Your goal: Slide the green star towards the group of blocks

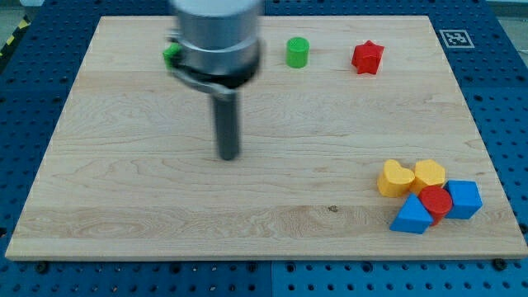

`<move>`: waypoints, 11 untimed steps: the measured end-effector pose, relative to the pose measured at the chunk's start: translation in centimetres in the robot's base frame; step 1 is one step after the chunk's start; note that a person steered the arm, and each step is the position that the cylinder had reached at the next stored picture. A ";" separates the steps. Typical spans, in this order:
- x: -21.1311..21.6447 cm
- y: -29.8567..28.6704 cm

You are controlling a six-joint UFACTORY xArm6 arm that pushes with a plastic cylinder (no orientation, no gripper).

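Nearest sits the blue triangular block (411, 219) in the cluster. Green star block (171, 54) peeks, mostly hidden, behind my arm; my bare tip (228, 156) touches nothing.

Rod upright, my tip (228, 156) on board.

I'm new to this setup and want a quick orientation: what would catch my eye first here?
The big blurred arm with its dark rod dominates the upper left; my tip rests on bare board, far from every block. Behind the arm peeks a green block, its shape hidden, with a green cylinder and red star along the top. At the lower right sits a tight cluster of yellow, red and blue blocks.
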State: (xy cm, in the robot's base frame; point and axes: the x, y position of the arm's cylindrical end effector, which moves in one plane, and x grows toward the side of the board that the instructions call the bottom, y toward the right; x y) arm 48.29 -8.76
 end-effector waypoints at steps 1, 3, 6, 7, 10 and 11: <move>-3.1 -8.6; -15.0 -15.4; -21.4 -9.1; -18.8 -9.1; -17.5 1.0; -16.0 3.9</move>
